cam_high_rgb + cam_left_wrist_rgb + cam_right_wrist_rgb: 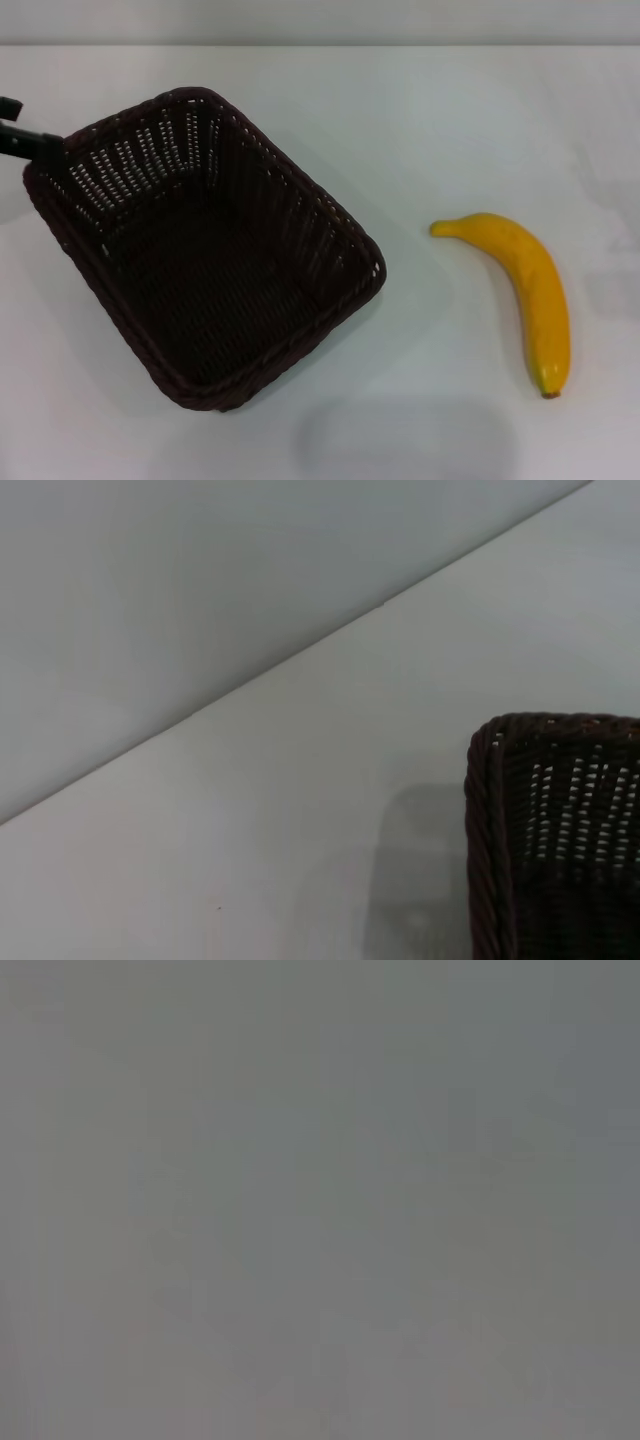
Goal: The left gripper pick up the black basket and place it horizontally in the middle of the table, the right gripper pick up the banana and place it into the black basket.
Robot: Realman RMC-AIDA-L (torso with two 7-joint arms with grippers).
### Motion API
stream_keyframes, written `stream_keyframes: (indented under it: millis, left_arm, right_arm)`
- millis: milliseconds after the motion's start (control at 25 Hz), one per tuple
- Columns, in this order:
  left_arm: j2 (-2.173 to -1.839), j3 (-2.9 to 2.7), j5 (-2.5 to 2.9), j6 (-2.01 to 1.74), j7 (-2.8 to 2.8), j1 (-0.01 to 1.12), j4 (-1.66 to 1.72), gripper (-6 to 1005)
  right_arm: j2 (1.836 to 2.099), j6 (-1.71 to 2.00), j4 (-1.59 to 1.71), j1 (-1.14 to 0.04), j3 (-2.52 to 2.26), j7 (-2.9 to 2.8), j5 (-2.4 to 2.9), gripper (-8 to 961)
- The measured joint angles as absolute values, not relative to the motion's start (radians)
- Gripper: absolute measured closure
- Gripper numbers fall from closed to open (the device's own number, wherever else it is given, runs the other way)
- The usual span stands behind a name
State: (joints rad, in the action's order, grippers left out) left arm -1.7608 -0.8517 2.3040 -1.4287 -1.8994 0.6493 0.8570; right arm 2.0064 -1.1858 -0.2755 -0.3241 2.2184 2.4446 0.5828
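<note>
Basket (205,250) rim corner at left pincer (30,140), grip state unclear; banana (520,295) well apart.

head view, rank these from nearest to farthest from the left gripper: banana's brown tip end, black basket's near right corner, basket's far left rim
1. The far left rim of the black basket: right at the left gripper, at the view's left edge.
2. The basket's near right corner: mid-table, across the basket.
3. The banana, brown tip end: far right on the table, nearest the robot.
</note>
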Motion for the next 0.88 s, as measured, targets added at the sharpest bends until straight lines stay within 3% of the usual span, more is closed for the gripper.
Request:
stream_keyframes:
  millis: [160,880]
  left_arm:
    - [-1.780,-0.850,2.300,-1.419,-1.857,0.649,0.849,140]
    - [-1.810,-0.827,2.275,-1.351,-1.739,0.670,0.737,117]
  right_arm:
    - [2.006,-1.184,-0.275,-0.327,2.218,2.442,0.583,112]
    - [2.008,-1.179,-0.271,-0.321,2.219,2.411,0.582,111]
